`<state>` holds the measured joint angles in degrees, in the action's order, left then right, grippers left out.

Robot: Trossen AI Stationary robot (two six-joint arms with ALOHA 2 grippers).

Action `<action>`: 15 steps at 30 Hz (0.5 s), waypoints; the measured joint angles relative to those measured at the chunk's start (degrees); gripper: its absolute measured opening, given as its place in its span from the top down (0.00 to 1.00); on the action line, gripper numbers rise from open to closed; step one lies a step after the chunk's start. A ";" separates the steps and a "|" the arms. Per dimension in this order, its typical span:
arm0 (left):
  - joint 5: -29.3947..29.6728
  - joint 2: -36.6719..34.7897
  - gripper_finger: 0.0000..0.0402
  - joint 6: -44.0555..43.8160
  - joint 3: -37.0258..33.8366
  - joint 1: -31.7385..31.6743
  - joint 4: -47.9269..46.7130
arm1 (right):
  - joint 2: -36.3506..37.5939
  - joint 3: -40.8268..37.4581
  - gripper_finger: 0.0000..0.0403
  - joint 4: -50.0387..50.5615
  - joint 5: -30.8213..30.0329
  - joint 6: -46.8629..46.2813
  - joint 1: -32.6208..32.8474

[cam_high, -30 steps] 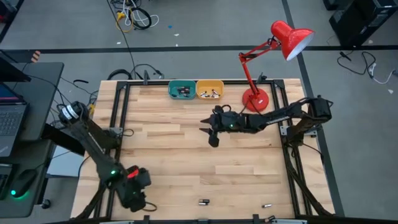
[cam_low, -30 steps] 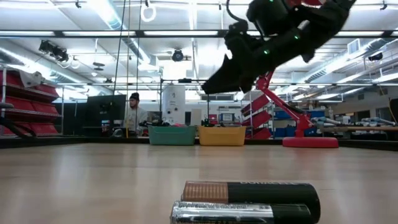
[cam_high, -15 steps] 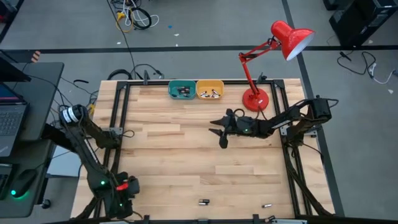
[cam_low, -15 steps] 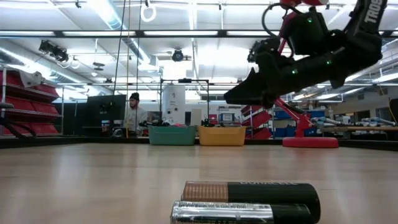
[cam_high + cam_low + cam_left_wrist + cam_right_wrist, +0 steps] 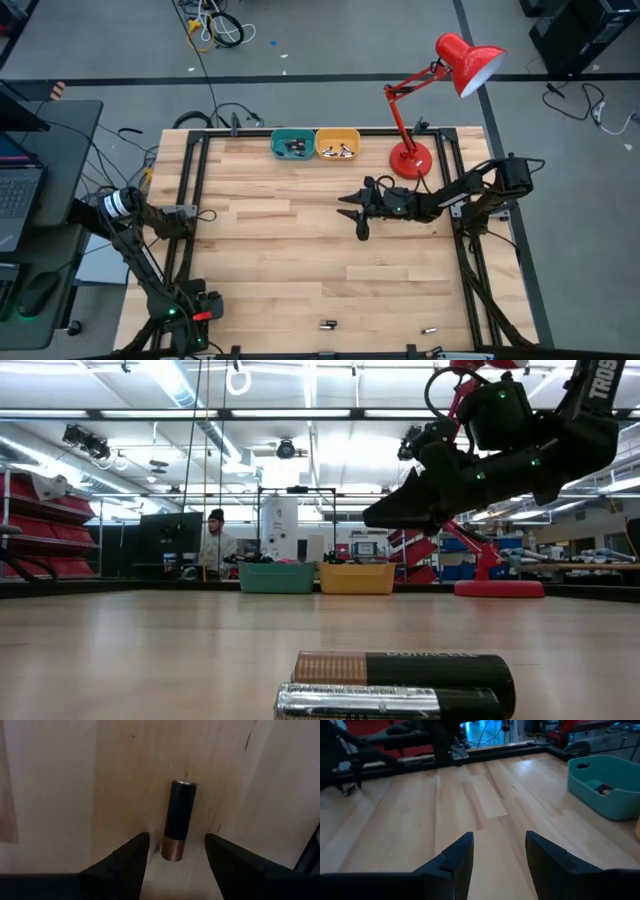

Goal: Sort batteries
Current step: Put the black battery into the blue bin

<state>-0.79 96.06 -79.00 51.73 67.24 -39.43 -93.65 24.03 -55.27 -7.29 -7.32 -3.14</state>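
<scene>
Left pincer [image 5: 175, 857] hangs open and empty straddling one battery [image 5: 178, 820] on the tabletop [image 5: 270, 260], apparently lined up for a grab. Right pincer [image 5: 358, 216], open and empty, hovers mid-tabletop, with sorted batteries in the bins [image 5: 316, 145] beyond.

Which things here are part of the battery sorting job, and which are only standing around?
Part of the job:
- batteries on the table
- battery between the left tool's fingers
- teal bin
- yellow bin
- left tool, open
- right tool, open

Standing around:
- red lamp
- laptop
</scene>
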 joint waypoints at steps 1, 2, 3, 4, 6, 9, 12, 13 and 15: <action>0.02 0.17 0.48 0.59 -0.01 0.01 -0.14 | 0.00 0.00 0.59 0.41 0.64 0.19 0.10; 0.08 0.32 0.50 0.76 -0.01 0.00 -0.34 | 0.00 0.00 0.59 0.84 0.86 0.45 0.26; 0.36 0.35 0.53 0.83 -0.01 0.00 -0.64 | 0.00 -0.02 0.59 0.99 0.94 0.67 0.43; 0.77 0.36 0.56 0.83 -0.02 -0.04 -0.90 | 0.00 -0.02 0.59 0.92 0.96 0.88 0.55; 1.58 0.39 0.63 0.83 -0.10 -0.11 -1.04 | 0.00 -0.02 0.59 0.91 1.13 0.90 0.56; 2.69 0.42 0.74 0.76 -0.16 -0.41 -1.22 | 0.00 -0.02 0.59 1.13 1.11 0.97 0.49; 3.51 0.43 0.83 0.49 -0.16 -1.06 -1.16 | 0.00 -0.02 0.59 1.68 1.11 1.04 0.55; 3.71 0.43 0.85 0.25 -0.16 -1.37 -1.14 | 0.00 -0.02 0.59 1.77 1.12 1.06 0.55; 3.94 0.45 0.86 -0.91 -0.16 -2.20 -1.04 | 0.00 -0.02 0.59 2.50 1.11 1.04 0.55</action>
<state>3.16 96.51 -79.91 51.57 65.05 -40.47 -93.65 24.01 -52.77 -6.17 -6.28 -2.59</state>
